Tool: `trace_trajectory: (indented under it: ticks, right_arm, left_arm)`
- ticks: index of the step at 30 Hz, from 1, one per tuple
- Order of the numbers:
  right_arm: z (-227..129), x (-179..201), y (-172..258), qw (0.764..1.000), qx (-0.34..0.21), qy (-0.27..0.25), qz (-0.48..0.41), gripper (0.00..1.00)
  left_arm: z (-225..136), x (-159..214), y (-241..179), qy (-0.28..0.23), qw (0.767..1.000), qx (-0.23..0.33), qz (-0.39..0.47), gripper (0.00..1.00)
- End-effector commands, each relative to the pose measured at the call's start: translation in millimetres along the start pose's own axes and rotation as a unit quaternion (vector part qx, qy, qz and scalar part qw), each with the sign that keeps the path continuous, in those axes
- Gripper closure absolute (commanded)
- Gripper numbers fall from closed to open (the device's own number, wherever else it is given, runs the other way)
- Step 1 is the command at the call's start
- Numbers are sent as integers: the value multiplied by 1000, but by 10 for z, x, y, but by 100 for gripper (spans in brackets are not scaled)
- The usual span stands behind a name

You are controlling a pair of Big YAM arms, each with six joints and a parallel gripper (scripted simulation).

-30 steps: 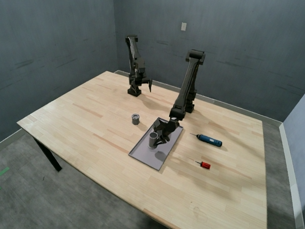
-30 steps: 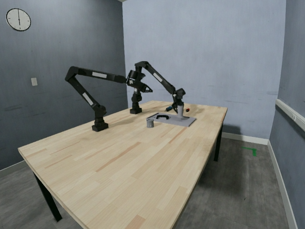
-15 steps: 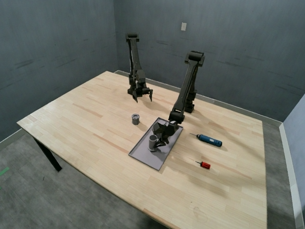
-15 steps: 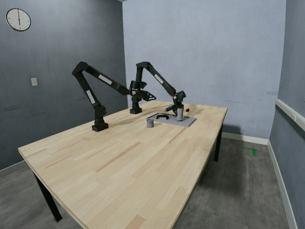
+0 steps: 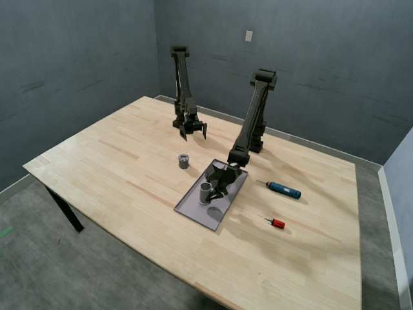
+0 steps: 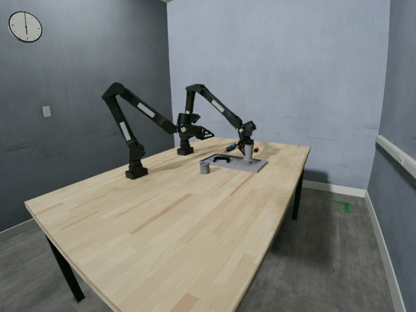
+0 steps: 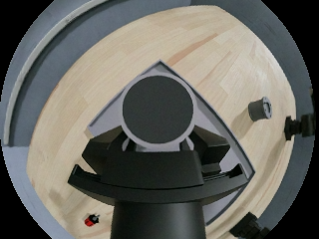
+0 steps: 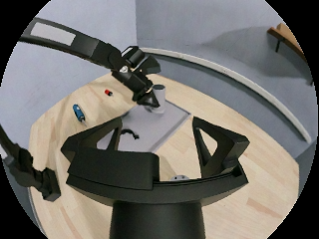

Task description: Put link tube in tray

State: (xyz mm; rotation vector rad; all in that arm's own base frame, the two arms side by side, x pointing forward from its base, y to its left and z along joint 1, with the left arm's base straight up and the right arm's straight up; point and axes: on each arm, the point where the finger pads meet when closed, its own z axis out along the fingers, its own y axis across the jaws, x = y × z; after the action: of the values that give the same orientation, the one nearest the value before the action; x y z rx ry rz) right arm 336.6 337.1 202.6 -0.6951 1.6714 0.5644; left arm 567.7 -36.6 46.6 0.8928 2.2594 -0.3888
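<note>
Top view: the pipe (image 5: 204, 192) (image 6: 248, 151) (image 7: 158, 111) (image 8: 159, 99) stands upright over the tray (image 5: 195, 213) (image 6: 248, 166) (image 7: 107, 117) (image 8: 171, 126), just below the frame's centre. The nearer left pincer (image 5: 211, 196) (image 6: 242, 149) (image 7: 158, 120) (image 8: 159, 103) meets its side. The round housing (image 5: 183, 161) (image 6: 204, 167) (image 7: 258, 110) (image 8: 179, 177) stands outside, up and left of the tray.

Exterior view: the pipe is right of centre, long axis vertical; the right pincer (image 5: 195, 136) (image 6: 212, 135) (image 8: 157, 119) hangs well apart.

Left wrist view: the left pincer grips the pipe, mid-frame. Lowering straight down seems next, if any gap remains.

Right wrist view: spread fingers, nothing between; pipe at upper centre.

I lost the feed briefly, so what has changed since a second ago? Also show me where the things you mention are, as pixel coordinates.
The right gripper (image 5: 195, 138) (image 6: 212, 134) (image 8: 157, 119) has come down and forward, toward the joint module (image 5: 183, 163) (image 6: 204, 168) (image 7: 258, 110) (image 8: 179, 177), and is open. The left gripper (image 5: 207, 189) (image 6: 244, 151) (image 7: 158, 120) (image 8: 159, 103) has sunk slightly with the tube (image 5: 204, 193) (image 6: 248, 152) (image 7: 158, 110) (image 8: 159, 100), still gripped. No release shows. Module, tray (image 5: 200, 215) (image 6: 234, 164) (image 7: 107, 120) (image 8: 164, 129) and both screwdrivers (image 5: 284, 189) (image 5: 278, 223) stayed put.
</note>
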Motion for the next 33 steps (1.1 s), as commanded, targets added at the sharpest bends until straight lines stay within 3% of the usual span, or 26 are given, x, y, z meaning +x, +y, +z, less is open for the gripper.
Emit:
trace_trajectory:
  ticks: [1,22,24,25,27,29,33]
  right_arm:
    - [32,-277,14,999,-1,-34,2,0]
    - [32,-277,14,999,-1,-34,2,0]
    - [32,-277,14,999,-1,-34,2,0]
    - [32,-277,14,999,-1,-34,2,0]
    - [32,-277,14,999,-1,-34,2,0]
    - [32,-277,14,999,-1,-34,2,0]
    - [32,-277,14,999,-1,-34,2,0]
  left_arm:
    - [76,-130,127,-19,1000,-9,22,53]
    - [279,287,-8,-11,1000,-3,14,53]
    - [201,204,4,-17,1000,-9,19,53]
    - [205,231,-14,-15,1000,-8,17,42]
    - [205,231,-14,-15,1000,-8,17,42]
    - [187,128,59,-22,999,-14,22,24]
    - [47,310,-2,-8,1000,-5,9,24]
